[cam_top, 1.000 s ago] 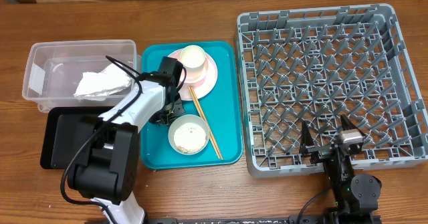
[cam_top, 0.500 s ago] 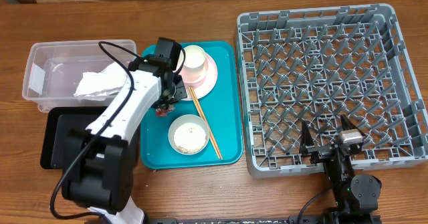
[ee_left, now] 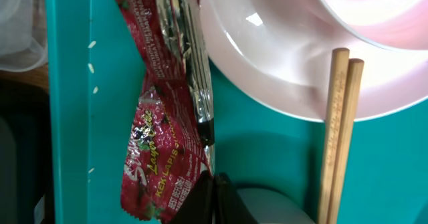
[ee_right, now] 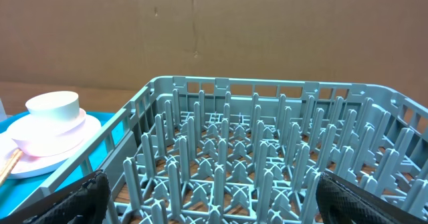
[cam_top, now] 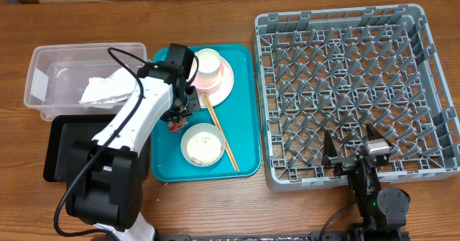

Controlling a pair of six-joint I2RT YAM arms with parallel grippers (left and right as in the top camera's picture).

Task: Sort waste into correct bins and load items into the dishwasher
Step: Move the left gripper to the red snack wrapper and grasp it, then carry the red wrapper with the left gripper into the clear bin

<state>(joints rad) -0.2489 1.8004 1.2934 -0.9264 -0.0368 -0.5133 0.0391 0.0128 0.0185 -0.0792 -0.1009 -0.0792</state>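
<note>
Far out to the left of the left tool (cam_top: 181,114), a clear tub (cam_top: 43,61) sits on the desk (cam_top: 215,198) with a crumpled napkin (cam_top: 108,90) inside it. A black tray (cam_top: 68,151) lies just beside the tub, on the side nearer the arm's base (the arm covers part of both).

The left tool hangs over the teal tray (cam_top: 244,162). Its jaws are shut on nothing, above the red wrapper (ee_left: 150,157). In the wrist view the dark fingertips meet at the wrapper's lower right edge, and the wrapper's silvery inside shows. I cannot tell whether the wrapper is clear of the tray floor. A few rice grains (ee_left: 92,44) lie loose on the teal surface, left of the wrapper in that view.

Just right of the tool sits the pink plate (cam_top: 226,83) with the cream cup (cam_top: 206,61) standing on it. The chopsticks (cam_top: 220,129) lie side by side, one end at the plate's rim. They run past the right side of a small bowl (cam_top: 202,144) that holds whitish rice and sits just base-ward of the tool.

Well to the right, off the teal tray, the grey dish rack (cam_top: 352,75) stands on the desk, with no dishes among its pegs. The right tool (cam_top: 351,144) is at the rack's near edge with its jaws spread wide and nothing between them. Its black fingers (ee_right: 87,190) frame the pegs in its own wrist view.
</note>
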